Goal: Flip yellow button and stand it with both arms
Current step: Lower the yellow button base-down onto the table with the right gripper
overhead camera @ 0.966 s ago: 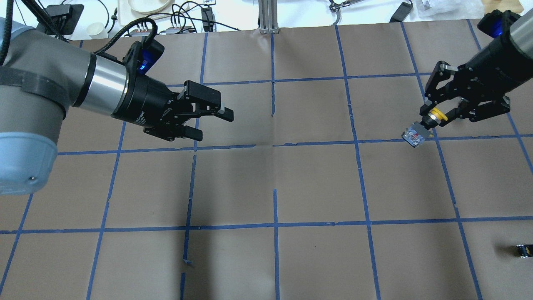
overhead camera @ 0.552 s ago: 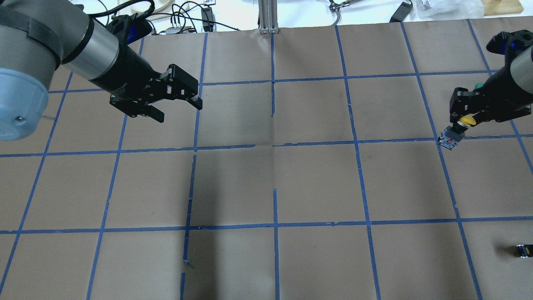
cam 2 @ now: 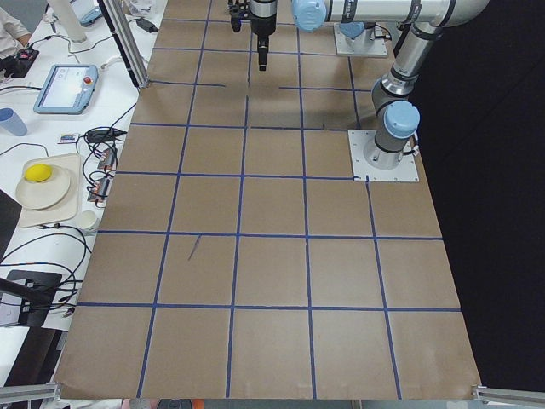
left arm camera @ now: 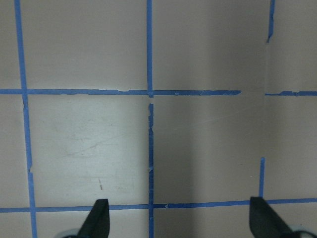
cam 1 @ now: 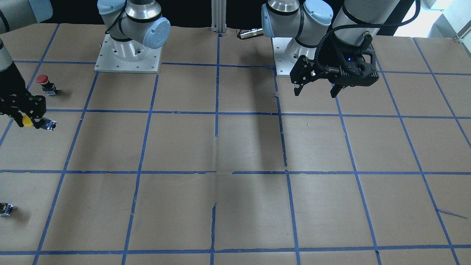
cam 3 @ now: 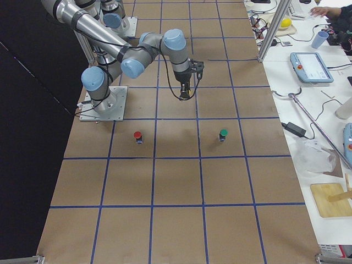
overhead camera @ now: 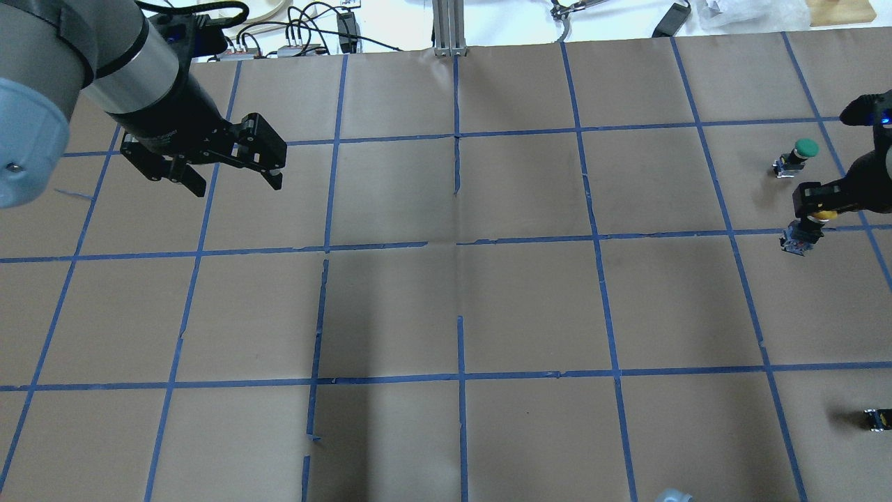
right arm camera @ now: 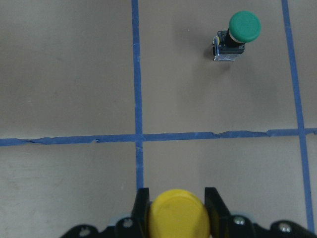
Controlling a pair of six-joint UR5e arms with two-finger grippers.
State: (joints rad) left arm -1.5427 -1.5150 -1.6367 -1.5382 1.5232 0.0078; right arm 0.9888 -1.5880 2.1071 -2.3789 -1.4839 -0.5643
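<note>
— Gripping the small push-button switch with the round, smooth yellow mushroom cap [right arm camera: 179, 218], your right gripper [overhead camera: 817, 210] is clenched on it. On your right wrist view, its two black fingers [right arm camera: 142, 206] press in from either side, just beneath the domed cap.

— You'll find that yellow button held in the air above the paper, at the right edge of your overhead view. Its cap faces up and its short, boxy grey and black body points down.

— Your table [overhead camera: 529, 307] is covered in flat, matte brown paper, lightly creased, and ruled into large squares by strips of blue tape [overhead camera: 523, 241].

— Your left gripper [overhead camera: 237, 183] hangs over the opposite side of that table, well apart from the button. Its two black, angular fingers are spread wide, and on your left wrist view plain paper fills the gap between them.

— Other pieces stand on your paper. A same-shaped switch with a round green cap [overhead camera: 801, 152] is upright beside the held button, on the side away from the robot.

— A matching red-capped switch [cam 1: 44, 81] is upright on the robot's side, so the yellow button hangs between the two. Only the red-capped switch's small dark body shows low at the right edge of your overhead view.
</note>
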